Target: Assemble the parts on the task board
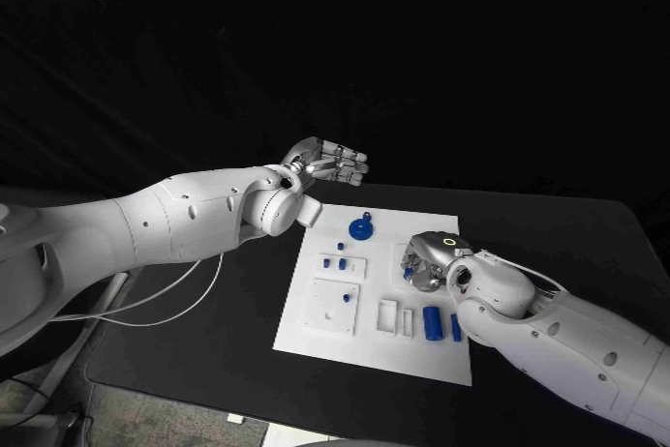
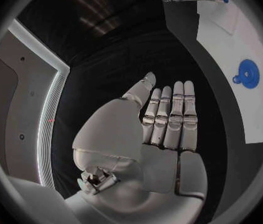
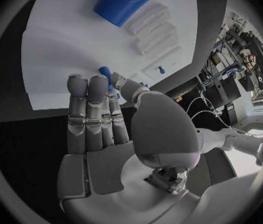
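Note:
The white task board (image 1: 321,336) lies in the middle of the table. My right hand (image 1: 426,263) hovers low over its right side; thumb and fingertips pinch a small blue part (image 3: 105,72). Two blue cylinders (image 1: 433,321) lie on the board just in front of that hand, one of them large in the right wrist view (image 3: 128,0). A round blue disc (image 1: 362,229) with a small tab sits near the board's far edge (image 2: 248,74). My left hand (image 1: 324,163) is raised beyond the board's far left corner, its fingers (image 2: 168,114) straight, side by side, and holding nothing.
A raised white block with small blue pegs (image 1: 335,263) stands left of my right hand, a square white block (image 1: 332,304) in front of it. White slotted blocks (image 1: 391,316) lie beside the cylinders. Black table surrounds the board; its front edge is close below.

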`<act>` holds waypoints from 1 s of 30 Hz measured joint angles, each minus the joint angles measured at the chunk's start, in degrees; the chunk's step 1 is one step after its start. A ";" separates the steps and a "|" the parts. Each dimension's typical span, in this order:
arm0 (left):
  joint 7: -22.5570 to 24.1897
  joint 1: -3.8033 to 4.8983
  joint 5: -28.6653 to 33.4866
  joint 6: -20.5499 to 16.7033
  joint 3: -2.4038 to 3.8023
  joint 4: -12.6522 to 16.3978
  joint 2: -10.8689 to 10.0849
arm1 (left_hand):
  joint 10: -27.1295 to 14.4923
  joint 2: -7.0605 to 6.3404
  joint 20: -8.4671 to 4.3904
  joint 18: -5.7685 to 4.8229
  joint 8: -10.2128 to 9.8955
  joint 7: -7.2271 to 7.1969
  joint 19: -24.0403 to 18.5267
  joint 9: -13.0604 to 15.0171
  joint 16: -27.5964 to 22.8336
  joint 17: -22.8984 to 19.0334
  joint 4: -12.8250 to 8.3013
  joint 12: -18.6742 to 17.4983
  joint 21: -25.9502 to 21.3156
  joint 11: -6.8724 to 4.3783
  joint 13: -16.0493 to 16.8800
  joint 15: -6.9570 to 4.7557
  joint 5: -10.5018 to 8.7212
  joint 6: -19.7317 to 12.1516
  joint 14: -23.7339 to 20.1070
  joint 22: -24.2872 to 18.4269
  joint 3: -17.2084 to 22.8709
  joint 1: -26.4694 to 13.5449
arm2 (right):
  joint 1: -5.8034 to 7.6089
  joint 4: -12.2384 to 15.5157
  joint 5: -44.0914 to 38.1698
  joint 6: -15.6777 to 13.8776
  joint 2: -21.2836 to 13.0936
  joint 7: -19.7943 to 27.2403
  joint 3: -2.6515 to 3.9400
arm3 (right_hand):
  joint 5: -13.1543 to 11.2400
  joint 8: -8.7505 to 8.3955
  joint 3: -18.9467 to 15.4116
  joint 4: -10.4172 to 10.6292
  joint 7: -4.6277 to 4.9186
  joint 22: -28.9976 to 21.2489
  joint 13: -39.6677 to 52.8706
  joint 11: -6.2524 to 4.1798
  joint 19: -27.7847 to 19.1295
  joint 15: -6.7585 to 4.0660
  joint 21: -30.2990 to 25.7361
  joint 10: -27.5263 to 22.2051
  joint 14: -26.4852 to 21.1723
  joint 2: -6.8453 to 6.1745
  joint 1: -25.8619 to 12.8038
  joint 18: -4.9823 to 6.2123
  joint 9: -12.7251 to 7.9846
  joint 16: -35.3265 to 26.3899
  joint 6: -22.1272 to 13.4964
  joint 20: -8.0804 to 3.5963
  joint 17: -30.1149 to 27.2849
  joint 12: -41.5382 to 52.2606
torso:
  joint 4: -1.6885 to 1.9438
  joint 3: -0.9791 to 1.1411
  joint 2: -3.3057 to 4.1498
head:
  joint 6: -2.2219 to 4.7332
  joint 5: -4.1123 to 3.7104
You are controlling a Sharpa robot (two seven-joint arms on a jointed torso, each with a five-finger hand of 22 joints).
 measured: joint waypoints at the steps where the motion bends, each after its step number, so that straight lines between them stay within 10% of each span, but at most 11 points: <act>1: 0.00 0.00 0.00 0.01 0.00 -0.01 0.00 | 0.00 0.00 0.00 0.00 0.00 0.00 0.00 0.00 0.00 0.00 0.00 0.00 0.00 0.00 0.00 0.00 0.00 0.00 0.00 0.00 0.00 0.00 | 0.01 -0.12 -0.12 -0.13 0.07 -0.02 -0.06 | 0.00 -0.12 -0.18 -0.18 -0.06 0.00 0.01 -0.15 0.00 0.00 0.00 0.17 0.00 0.09 0.04 0.00 0.00 0.00 0.25 0.00 0.01 -0.01 | -0.01 -0.01 -0.01 | -0.02 0.02; 23: -0.07 -0.01 0.00 0.26 0.00 -0.45 0.18 | 0.00 0.00 0.00 0.00 0.00 0.00 0.00 0.00 0.00 0.00 0.00 0.00 0.00 0.00 0.00 0.00 0.00 0.00 0.00 -0.13 0.00 0.00 | -0.04 0.00 -1.66 -3.27 -0.27 -0.91 -1.23 | -0.45 -0.30 0.68 -2.25 -0.84 -0.01 0.09 -0.97 0.07 -0.98 2.85 2.42 -0.03 1.93 -1.04 -1.28 0.05 -0.02 2.97 -0.96 0.97 -0.23 | -0.01 -0.02 -0.03 | -0.20 0.18; 30: -0.07 -0.01 0.00 0.29 0.00 -0.74 0.16 | 0.00 0.00 0.00 0.00 0.00 0.00 0.00 0.00 0.00 0.00 0.00 0.00 0.00 0.00 0.00 0.00 0.00 0.00 0.00 -0.12 0.00 0.00 | -0.10 3.48 -1.31 -3.67 -2.13 -1.47 0.58 | -0.50 -0.31 1.00 -2.36 -0.89 -0.01 0.10 -1.06 0.07 -1.13 3.44 2.90 0.13 2.05 -1.16 -1.31 0.14 -0.29 3.35 -0.97 1.12 -0.14 | -0.13 -0.04 -0.07 | -0.13 0.30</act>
